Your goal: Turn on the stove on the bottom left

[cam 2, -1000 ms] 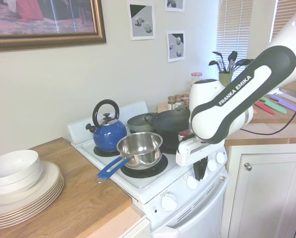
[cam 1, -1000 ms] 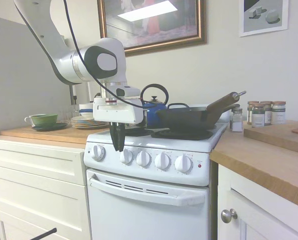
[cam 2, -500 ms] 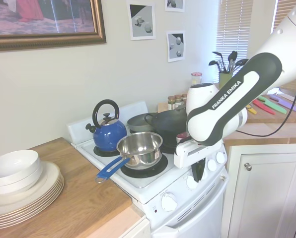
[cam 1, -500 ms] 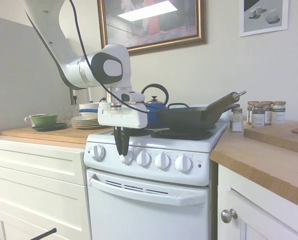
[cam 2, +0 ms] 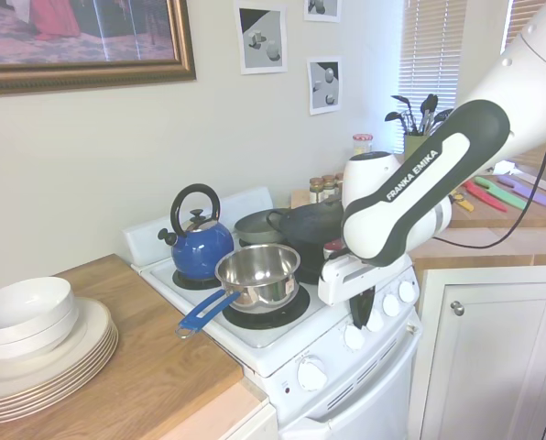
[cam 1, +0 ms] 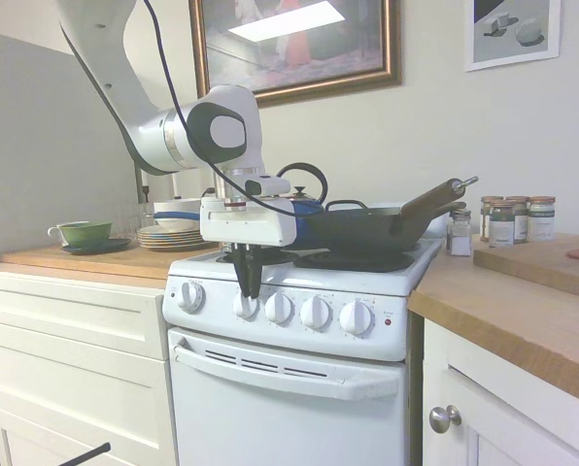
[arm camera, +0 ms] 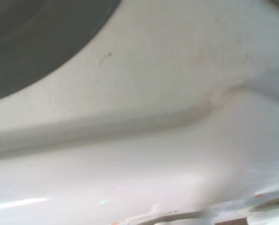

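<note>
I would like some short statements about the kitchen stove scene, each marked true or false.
1. The gripper hangs at the second round white knob from the left on the white stove. True.
2. The blue kettle stands on the wooden counter. False: it stands on a back burner.
3. The steel saucepan has a blue handle. True.
4. The black wok lies inside the oven. False: it sits on top of the stove.
5. The green cup stands right of the stove. False: left.

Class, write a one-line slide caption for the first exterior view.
Robot gripper poised at the second knob from the left on the white stove.
</note>
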Controlling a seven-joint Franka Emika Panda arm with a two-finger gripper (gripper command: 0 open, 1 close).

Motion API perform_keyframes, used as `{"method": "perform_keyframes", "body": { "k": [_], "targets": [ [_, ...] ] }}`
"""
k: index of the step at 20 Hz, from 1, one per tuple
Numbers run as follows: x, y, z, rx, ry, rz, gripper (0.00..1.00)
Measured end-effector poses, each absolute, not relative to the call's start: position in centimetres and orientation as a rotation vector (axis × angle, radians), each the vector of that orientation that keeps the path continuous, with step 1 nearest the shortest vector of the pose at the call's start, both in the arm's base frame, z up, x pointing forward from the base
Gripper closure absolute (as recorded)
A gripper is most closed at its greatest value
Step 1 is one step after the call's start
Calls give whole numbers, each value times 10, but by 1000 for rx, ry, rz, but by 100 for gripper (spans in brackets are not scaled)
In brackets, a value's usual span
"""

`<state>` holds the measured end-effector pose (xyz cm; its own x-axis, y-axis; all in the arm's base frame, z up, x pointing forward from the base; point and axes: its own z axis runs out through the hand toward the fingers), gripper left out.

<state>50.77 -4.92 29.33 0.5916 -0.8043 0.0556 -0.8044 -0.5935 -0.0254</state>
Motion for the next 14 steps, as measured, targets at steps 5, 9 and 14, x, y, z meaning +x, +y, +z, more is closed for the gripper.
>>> {"method": "perform_keyframes", "body": {
  "k": [5,9,14],
  "targets": [
    [508,-44,293,2806,-1402,90,100],
    [508,-41,293,2810,-1393,89,100],
    [508,-40,293,2811,-1390,86,100]
  ]
}}
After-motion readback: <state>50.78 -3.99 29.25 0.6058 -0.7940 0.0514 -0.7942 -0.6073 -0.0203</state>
